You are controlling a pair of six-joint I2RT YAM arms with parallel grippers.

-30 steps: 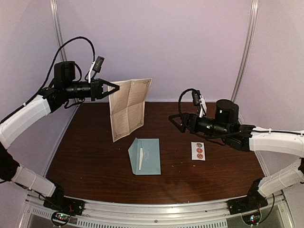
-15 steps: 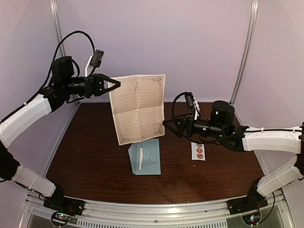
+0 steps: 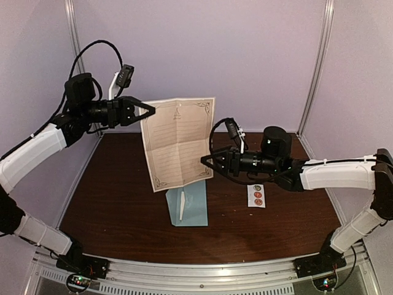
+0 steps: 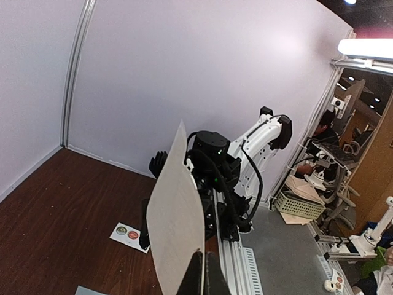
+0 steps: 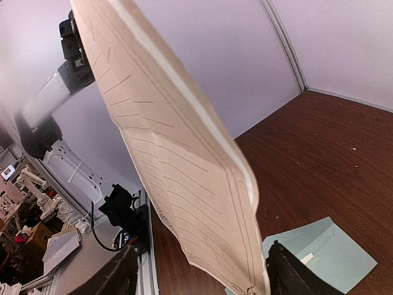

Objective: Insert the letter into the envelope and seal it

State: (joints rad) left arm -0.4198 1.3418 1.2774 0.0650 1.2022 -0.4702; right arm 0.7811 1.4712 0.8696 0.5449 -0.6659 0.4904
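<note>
left arm point(image 3: 37, 147): raised high over the left rear of the table point(image 3: 110, 196); forearm runs about level toward the middle, wrist horizontal.
left gripper point(image 3: 149, 110): closed flat on the upper left edge of the letter point(image 3: 179, 141); its wrist view shows the sheet rising edge-on from between the two pressed fingers.
letter: held off the table, hanging upright and slightly tilted, printed face toward the overhead camera.
right arm point(image 3: 334, 175): stretched in from the right, forearm nearly level, wrist pointing left at the letter's lower right corner.
right gripper point(image 3: 206, 162): jaws apart, one finger on each side of that corner; not clamped on it, contact cannot be told.
envelope point(image 3: 195, 208): flat on the table near the middle, below the letter, top edge hidden behind the sheet from overhead; a white strip point(image 3: 182, 206) lies on it.
sticker sheet point(image 3: 256, 195): flat on the table, right of the envelope, apart from it.
</note>
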